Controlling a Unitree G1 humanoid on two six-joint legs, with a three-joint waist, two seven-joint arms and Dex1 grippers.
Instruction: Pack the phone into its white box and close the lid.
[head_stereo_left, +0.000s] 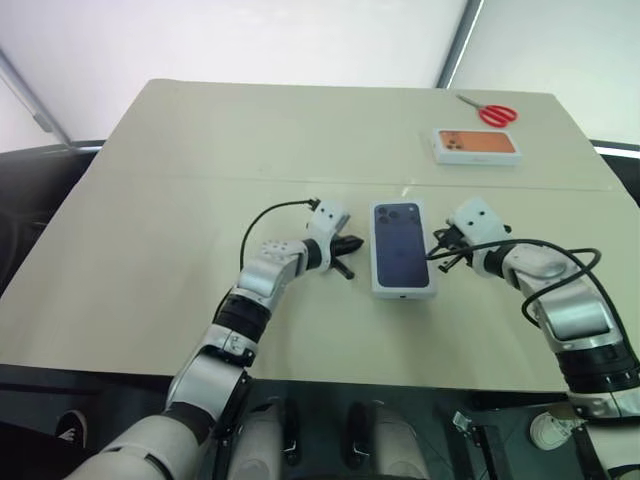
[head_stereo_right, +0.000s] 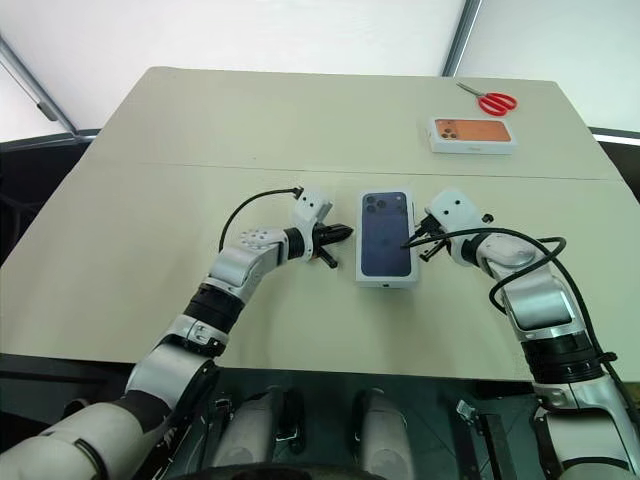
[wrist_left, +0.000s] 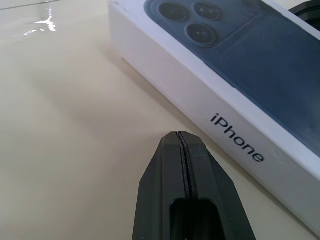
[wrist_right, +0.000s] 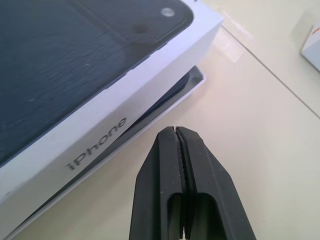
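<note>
On the beige table (head_stereo_left: 200, 200) the lid (head_stereo_left: 399, 243), white with a dark blue phone picture on its top face, lies near the middle, long side running from 12 to 6 o'clock with the printed camera cluster toward 12. In the right wrist view the lid (wrist_right: 100, 75) sits tilted, not fully down: under its edge the white box (wrist_right: 197, 82) shows as a thin white rim, and a dark strip, likely the phone (wrist_right: 165, 100), lies in the gap between rim and lid. How far the lid is from seated on the other sides cannot be told. The left gripper (head_stereo_left: 347, 250) rests at about 9 o'clock of the lid, just beside its long wall, its two black fingers pressed together with nothing between them; the left wrist view shows the closed tips pointing at the wall that carries the word iPhone, near but apart. The right gripper (head_stereo_left: 445, 252) is at about 3 o'clock of the lid, close to the opposite wall, its fingers likewise pressed tight on nothing. Whether either tip touches the cardboard cannot be told. Well apart, toward 1 o'clock on the far side of the table, lies a second white box with an orange phone picture (head_stereo_left: 477, 145), and beyond it red-handled scissors (head_stereo_left: 493, 113).
</note>
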